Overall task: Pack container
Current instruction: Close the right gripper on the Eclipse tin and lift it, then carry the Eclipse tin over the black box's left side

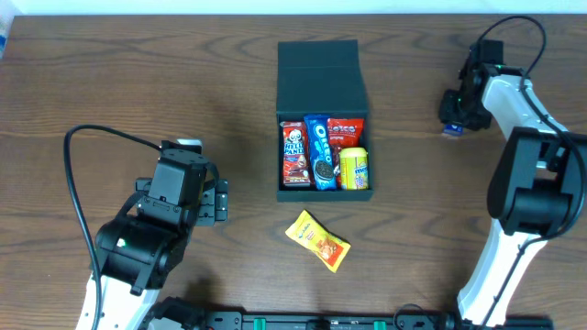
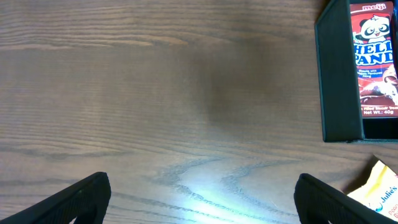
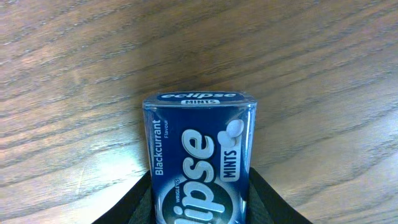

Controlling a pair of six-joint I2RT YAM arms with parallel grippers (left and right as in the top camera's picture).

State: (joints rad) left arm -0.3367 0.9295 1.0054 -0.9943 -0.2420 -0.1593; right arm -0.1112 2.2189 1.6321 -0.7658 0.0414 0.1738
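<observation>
**Container (image 1: pixel 323 69) centred on the desk (image 1: pixel 138 73), lid flap toward the far edge.**
Left tool (image 2: pixel 202 186), jaws wide apart, over bare wood towards the front-left corner; right tool (image 3: pixel 199 202) clamps a mint tin (image 3: pixel 199 143) near the right edge.

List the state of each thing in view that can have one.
container, lid open, four snack packets inside.
yellow packet, lying on the table outside the container.
left gripper, open, empty.
right gripper, fingers flank the mints tin; grip unclear.
mints tin, between those fingers, label facing up.
</observation>
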